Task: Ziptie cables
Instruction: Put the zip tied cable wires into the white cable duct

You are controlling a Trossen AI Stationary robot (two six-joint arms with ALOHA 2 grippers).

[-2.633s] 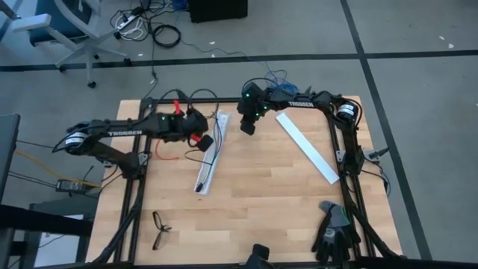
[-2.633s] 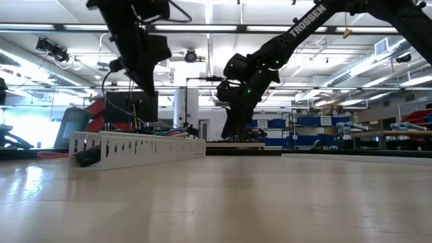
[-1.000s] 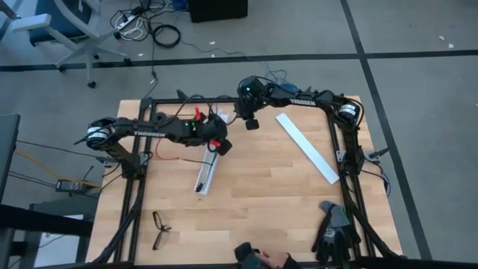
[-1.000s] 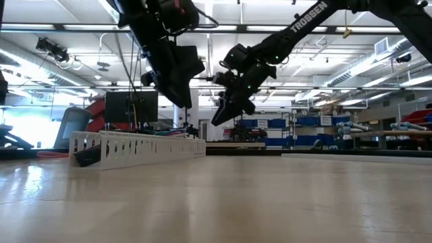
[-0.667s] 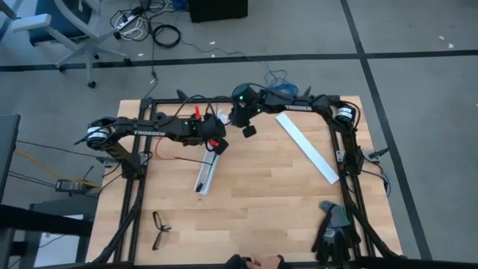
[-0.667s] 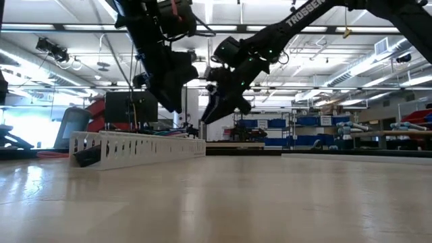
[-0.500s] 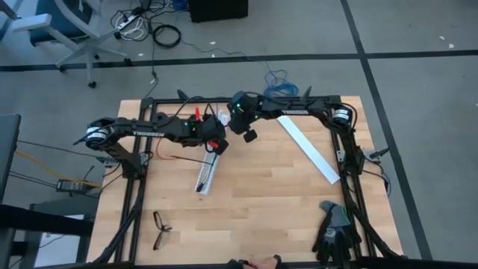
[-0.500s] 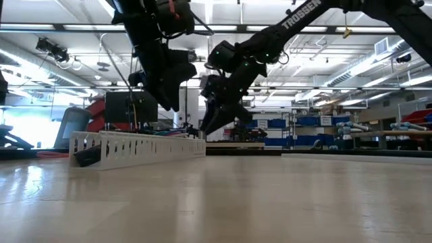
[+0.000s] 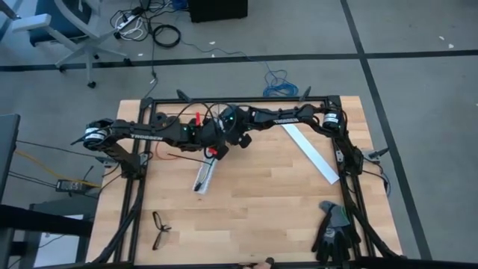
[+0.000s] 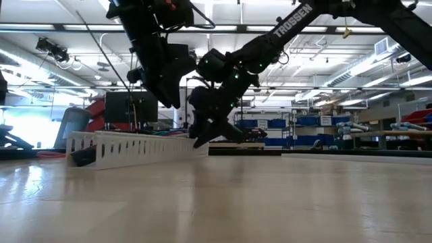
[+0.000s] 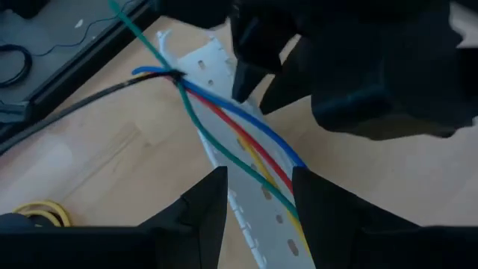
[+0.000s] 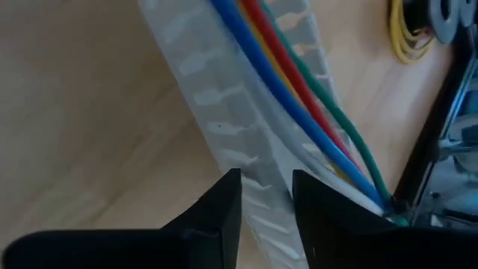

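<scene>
Your cables (image 11: 246, 146) are lying along the white slotted strip (image 9: 207, 170), with both grippers crowding its far end.

Your left wrist view is showing blue, red, yellow and green wires running inside the strip, the left gripper (image 11: 258, 198) standing parted just above them, holding nothing. Your right wrist view is showing the right gripper (image 12: 265, 198) hovering over the strip's side wall, narrowly parted, gripping nothing. From above, you are seeing only dark arms overlapping there; wires and fingers are hidden. The low view is cutting the strip's interior off.
</scene>
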